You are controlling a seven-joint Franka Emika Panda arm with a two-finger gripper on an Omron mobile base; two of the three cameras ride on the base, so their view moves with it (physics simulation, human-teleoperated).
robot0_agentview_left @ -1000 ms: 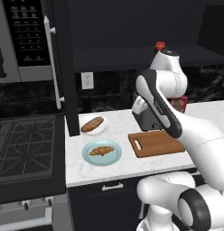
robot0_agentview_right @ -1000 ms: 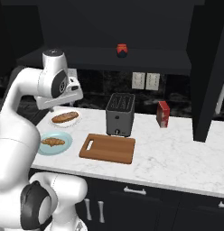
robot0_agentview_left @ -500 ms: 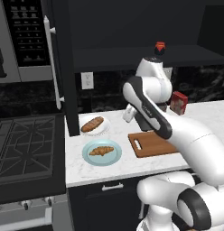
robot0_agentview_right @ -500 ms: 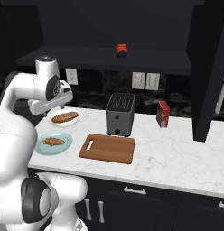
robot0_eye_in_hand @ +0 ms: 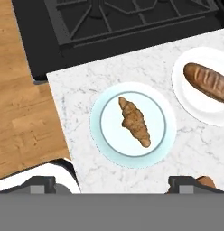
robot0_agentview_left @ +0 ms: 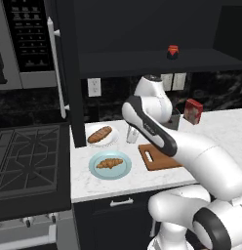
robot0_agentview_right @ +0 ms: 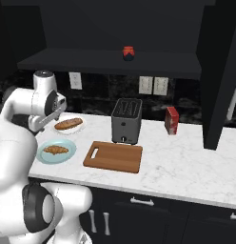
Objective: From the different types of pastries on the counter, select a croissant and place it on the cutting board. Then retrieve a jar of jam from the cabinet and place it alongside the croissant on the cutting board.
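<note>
Left base view: the arm bends over the counter (robot0_agentview_left: 215, 127), its gripper (robot0_agentview_left: 132, 134) hanging just right of the white plate (robot0_agentview_left: 111, 139) with the roll (robot0_agentview_left: 99, 134). The croissant (robot0_agentview_left: 110, 163) lies on a pale blue plate (robot0_agentview_left: 124, 168) below and left of the jaws. The board (robot0_agentview_left: 159, 157) lies just right of them, bare. The jam jar (robot0_agentview_left: 172, 52) sits on the cabinet (robot0_agentview_left: 142, 61) shelf, well above.

Right base view: the gripper (robot0_agentview_right: 43, 123) hangs left of the white plate, the croissant (robot0_agentview_right: 55, 150) just below it. The board (robot0_agentview_right: 113, 157) and the toaster (robot0_agentview_right: 126, 120) are to its right, a red box (robot0_agentview_right: 172, 120) farther right, and the jar (robot0_agentview_right: 128, 53) high up on the shelf.

Hand view: the two fingertips (robot0_eye_in_hand: 41, 184) stand wide apart with nothing between them. The croissant (robot0_eye_in_hand: 134, 122) lies on its plate straight ahead of the gap, the roll (robot0_eye_in_hand: 207, 83) off to the right, a stove (robot0_eye_in_hand: 109, 27) beyond.
</note>
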